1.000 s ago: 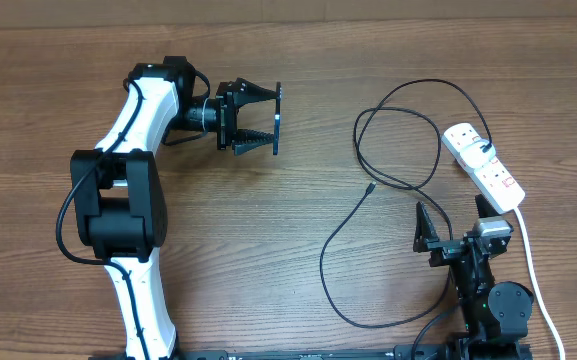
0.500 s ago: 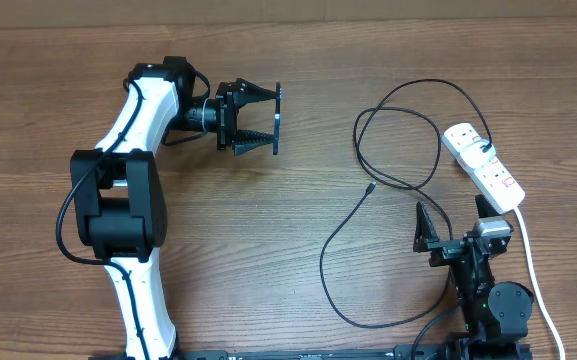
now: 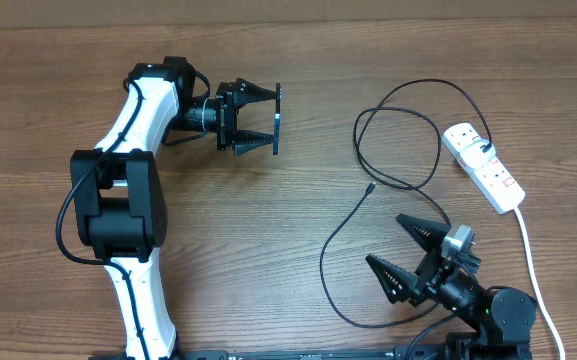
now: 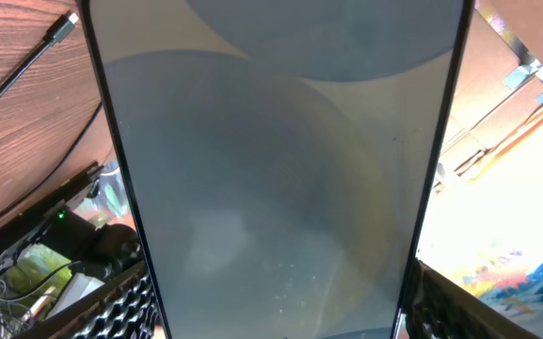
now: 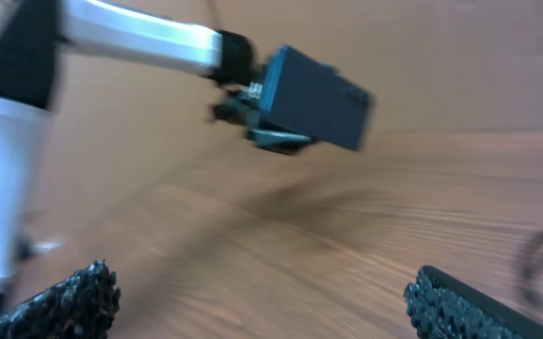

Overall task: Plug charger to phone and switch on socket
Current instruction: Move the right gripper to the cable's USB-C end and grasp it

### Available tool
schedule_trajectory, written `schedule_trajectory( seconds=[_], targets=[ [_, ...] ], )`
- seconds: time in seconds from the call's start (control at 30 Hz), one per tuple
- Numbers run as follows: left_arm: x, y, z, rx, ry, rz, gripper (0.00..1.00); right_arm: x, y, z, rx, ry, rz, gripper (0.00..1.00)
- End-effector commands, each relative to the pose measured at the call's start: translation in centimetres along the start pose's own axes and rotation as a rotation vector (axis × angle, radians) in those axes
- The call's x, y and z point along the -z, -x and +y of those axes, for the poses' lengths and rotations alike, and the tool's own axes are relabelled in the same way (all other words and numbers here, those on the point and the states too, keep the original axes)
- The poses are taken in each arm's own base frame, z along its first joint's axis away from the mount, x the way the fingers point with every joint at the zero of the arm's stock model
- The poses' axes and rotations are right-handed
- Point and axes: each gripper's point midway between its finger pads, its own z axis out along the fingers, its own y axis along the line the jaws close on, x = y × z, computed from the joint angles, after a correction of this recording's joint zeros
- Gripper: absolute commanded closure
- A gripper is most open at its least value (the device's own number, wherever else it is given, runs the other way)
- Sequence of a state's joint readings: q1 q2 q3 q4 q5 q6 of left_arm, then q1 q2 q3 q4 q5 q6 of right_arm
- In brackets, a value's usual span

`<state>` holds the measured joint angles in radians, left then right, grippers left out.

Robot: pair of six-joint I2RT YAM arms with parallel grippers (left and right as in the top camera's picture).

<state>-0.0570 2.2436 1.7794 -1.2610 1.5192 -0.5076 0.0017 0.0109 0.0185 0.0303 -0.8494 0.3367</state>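
My left gripper (image 3: pixel 271 118) is shut on the phone (image 3: pixel 276 120), holding it on edge above the table at the upper middle. In the left wrist view the phone (image 4: pixel 280 169) fills the frame between the two fingers (image 4: pixel 111 311). The charger (image 3: pixel 438 150) loops on the right, and its small connector (image 3: pixel 368 187) lies free on the wood; that connector (image 4: pixel 64 26) also shows in the left wrist view. The white socket (image 3: pixel 483 165) lies at the far right. My right gripper (image 3: pixel 383 238) is open and empty at the lower right, its jaws pointing up-left. The right wrist view is blurred, with the right gripper (image 5: pixel 271 301) over bare wood.
A thick white cord (image 3: pixel 530 260) runs from the socket down the right edge. The charger's lower loop (image 3: pixel 338 290) curves just left of my right gripper. The left arm (image 3: pixel 128 190) takes up the left side of the table, and the left arm (image 5: pixel 130 42) also shows in the right wrist view.
My right arm has swung down and to the left, its open jaws now pointing toward the middle of the table. The left arm and the phone have not moved.
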Motion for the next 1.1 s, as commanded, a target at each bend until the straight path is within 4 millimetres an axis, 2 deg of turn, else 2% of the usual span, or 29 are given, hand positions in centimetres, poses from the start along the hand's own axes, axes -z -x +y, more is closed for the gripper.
schedule_trajectory(
  seconds=[0.0,0.13,0.2,0.3,0.4,0.5,0.53,0.7,0.73,0.77,0.83,0.9,0.97,1.0,1.07],
  targets=[
    [0.4,-0.4,-1.7,-0.011,-0.059,0.025,0.25,0.1,1.1,2.3,-0.154,0.118,-0.022,0.00],
    [0.4,-0.4,-1.7,-0.011,-0.059,0.025,0.25,1.9,8.4,6.7,0.081,0.221,-0.277,0.00],
    [0.4,-0.4,-1.7,-0.011,-0.059,0.025,0.25,2.5,11.6,7.5,0.121,0.180,-0.343,0.00],
    [0.4,-0.4,-1.7,-0.010,-0.059,0.025,0.25,2.3,14.9,7.7,0.176,0.067,-0.285,0.00],
    [0.4,-0.6,-1.6,0.007,-0.059,0.025,0.25,1.3,17.1,5.9,0.171,-0.106,-0.075,0.00],
    [0.4,-0.6,-1.6,0.010,-0.059,0.025,0.24,0.6,17.5,3.9,0.076,-0.214,0.119,0.00],
    [0.4,-0.6,-1.6,0.009,-0.059,0.025,0.25,0.4,17.6,3.8,0.037,-0.214,0.155,0.00],
    [0.4,-0.6,-1.6,0.009,-0.059,0.025,0.24,-1.2,16.8,6.3,-0.210,0.021,0.317,0.00],
    [0.4,-0.6,-1.6,0.009,-0.059,0.025,0.24,-1.6,16.9,6.0,-0.232,0.035,0.319,0.00],
    [0.4,-0.6,-1.6,0.009,-0.058,0.025,0.24,-1.9,16.9,5.5,-0.281,0.024,0.325,0.09],
    [0.3,-0.6,-1.6,0.009,-0.059,0.026,0.24,-2.4,16.5,4.3,-0.332,0.001,0.346,0.15],
    [0.3,-0.6,-1.6,0.009,-0.058,0.026,0.24,-2.6,15.5,2.5,-0.361,-0.083,0.373,0.16],
    [0.3,-0.6,-1.6,0.010,-0.058,0.026,0.24,-2.2,13.9,-0.6,-0.412,-0.276,0.409,0.12],
    [0.3,-0.6,-1.6,0.010,-0.058,0.026,0.24,-1.6,13.2,-2.3,-0.442,-0.387,0.421,0.10],
    [0.3,-0.6,-1.6,0.010,-0.059,0.026,0.24,0.7,11.5,-6.2,-0.524,-0.683,0.439,0.10]
  ],
)
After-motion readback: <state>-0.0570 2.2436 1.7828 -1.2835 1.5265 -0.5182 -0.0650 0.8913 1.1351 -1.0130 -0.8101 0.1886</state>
